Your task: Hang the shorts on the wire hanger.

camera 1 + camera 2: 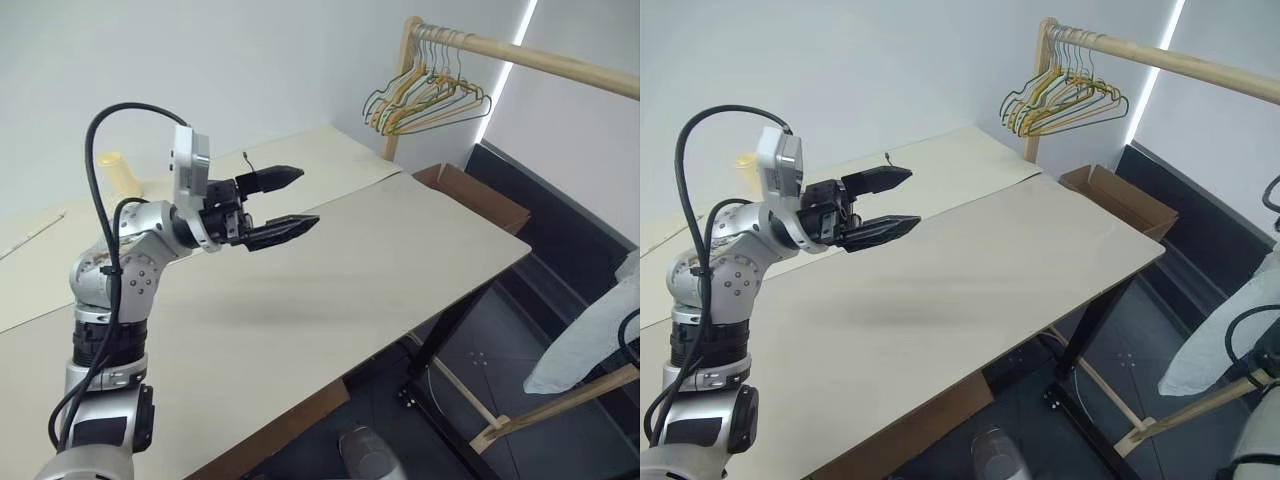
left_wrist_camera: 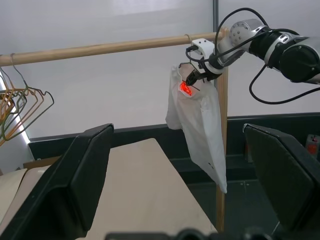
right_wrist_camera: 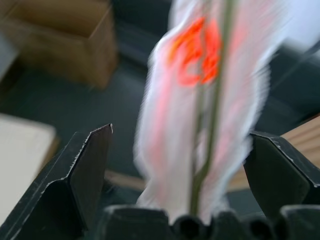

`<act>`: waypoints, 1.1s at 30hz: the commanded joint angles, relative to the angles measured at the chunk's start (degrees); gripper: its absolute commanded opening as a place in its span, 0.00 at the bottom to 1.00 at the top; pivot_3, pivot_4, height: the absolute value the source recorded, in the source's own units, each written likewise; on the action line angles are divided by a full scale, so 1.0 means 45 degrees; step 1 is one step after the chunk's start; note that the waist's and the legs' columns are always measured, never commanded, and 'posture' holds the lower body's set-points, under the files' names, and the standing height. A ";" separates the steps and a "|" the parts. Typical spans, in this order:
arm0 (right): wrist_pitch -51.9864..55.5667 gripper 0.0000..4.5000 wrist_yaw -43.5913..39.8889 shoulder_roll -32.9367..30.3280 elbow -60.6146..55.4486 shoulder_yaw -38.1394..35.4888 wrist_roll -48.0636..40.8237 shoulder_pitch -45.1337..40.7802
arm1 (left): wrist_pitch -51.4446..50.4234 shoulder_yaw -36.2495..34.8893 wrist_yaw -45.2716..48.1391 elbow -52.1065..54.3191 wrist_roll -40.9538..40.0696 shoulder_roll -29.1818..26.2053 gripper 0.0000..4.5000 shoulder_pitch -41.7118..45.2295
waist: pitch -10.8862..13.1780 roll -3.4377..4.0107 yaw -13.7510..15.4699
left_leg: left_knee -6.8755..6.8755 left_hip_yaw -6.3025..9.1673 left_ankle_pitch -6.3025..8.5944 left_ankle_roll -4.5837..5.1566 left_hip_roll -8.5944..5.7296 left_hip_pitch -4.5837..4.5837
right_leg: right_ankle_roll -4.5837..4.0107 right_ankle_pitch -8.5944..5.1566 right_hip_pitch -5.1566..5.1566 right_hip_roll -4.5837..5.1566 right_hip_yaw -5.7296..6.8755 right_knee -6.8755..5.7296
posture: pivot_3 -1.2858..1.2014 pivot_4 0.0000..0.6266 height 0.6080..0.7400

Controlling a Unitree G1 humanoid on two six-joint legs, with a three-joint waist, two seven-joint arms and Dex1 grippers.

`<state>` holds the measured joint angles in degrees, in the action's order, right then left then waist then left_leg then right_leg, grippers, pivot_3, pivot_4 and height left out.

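Observation:
The white shorts (image 2: 200, 125) hang down beside the rack's upright post, just under the wooden rod (image 2: 100, 48); they also reach in at the right edge of the head view (image 1: 590, 340). A thin green wire of the wire hanger (image 3: 215, 100) runs up through the cloth. My right gripper (image 2: 192, 80) is up at the top of the shorts, open, with the shorts (image 3: 170, 150) and wire between its spread fingers (image 3: 82, 170). A red glow lies on the fabric there. My left gripper (image 1: 308, 197) hovers open above the table, holding nothing.
A bunch of yellow, green and dark hangers (image 1: 425, 95) hangs at the rod's far end. The pale table (image 1: 350, 270) stretches under my left arm, with a yellow object (image 1: 120, 172) at its back left. An open cardboard box (image 1: 475, 195) sits on the floor past the table's corner.

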<state>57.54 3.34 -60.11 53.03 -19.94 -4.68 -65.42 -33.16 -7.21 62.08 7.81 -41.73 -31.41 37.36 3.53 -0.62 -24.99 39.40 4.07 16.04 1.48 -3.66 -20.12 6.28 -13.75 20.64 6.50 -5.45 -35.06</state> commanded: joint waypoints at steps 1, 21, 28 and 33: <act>-0.0685 1.00 0.0821 0.0121 -0.1926 -0.0550 0.0109 0.0384 | 0.0105 -0.0025 0.0124 0.0112 -0.0170 -0.0121 1.00 0.0355 | -0.0004 0.0006 0.0002 | 0.0000 0.0000 0.0000 0.0000 0.0001 0.0001 | 0.0000 0.0001 0.0000 -0.0002 0.0001 0.0000 | 0.37 0.00 1.00; -0.8307 1.00 -0.0842 0.3306 -1.4310 -0.0726 -0.0314 0.6767 | 0.1181 -0.0376 -0.0404 0.0176 0.0488 -0.0137 1.00 -0.0439 | -0.0065 0.0103 0.0150 | 0.0010 -0.0001 -0.0002 0.0002 0.0003 0.0048 | 0.0034 0.0020 0.0010 -0.0009 -0.0027 -0.0025 | 0.39 0.00 1.00; -0.6839 1.00 -0.7390 0.3598 -1.6145 0.0946 -0.5162 0.7745 | 0.1324 -0.0368 0.0346 0.0596 0.1175 -0.1993 1.00 -0.2023 | -0.0102 0.0009 0.0271 | 0.0010 0.0009 -0.0002 0.0001 0.0063 0.0093 | 0.0015 0.0050 0.0005 -0.0064 -0.0015 -0.0007 | 0.40 0.00 1.00; -0.6840 1.00 -1.1242 0.3235 -1.5079 0.3669 -0.5271 0.7454 | 0.1775 -0.0890 0.0727 0.1601 0.1692 -0.3449 1.00 -0.4253 | -0.0105 0.0012 0.0767 | 0.0005 0.0006 -0.0001 0.0000 0.0070 0.0059 | -0.0052 0.0090 0.0094 -0.0058 -0.0026 -0.0009 | 0.43 0.00 1.00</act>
<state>27.89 -42.47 -44.93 -15.66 -5.92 -28.31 -30.16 -26.24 -8.73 64.78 12.29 -34.03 -45.62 18.81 3.05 -0.56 -21.54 39.41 4.10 16.03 1.48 -3.32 -19.96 5.70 -13.13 21.23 6.23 -5.56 -35.14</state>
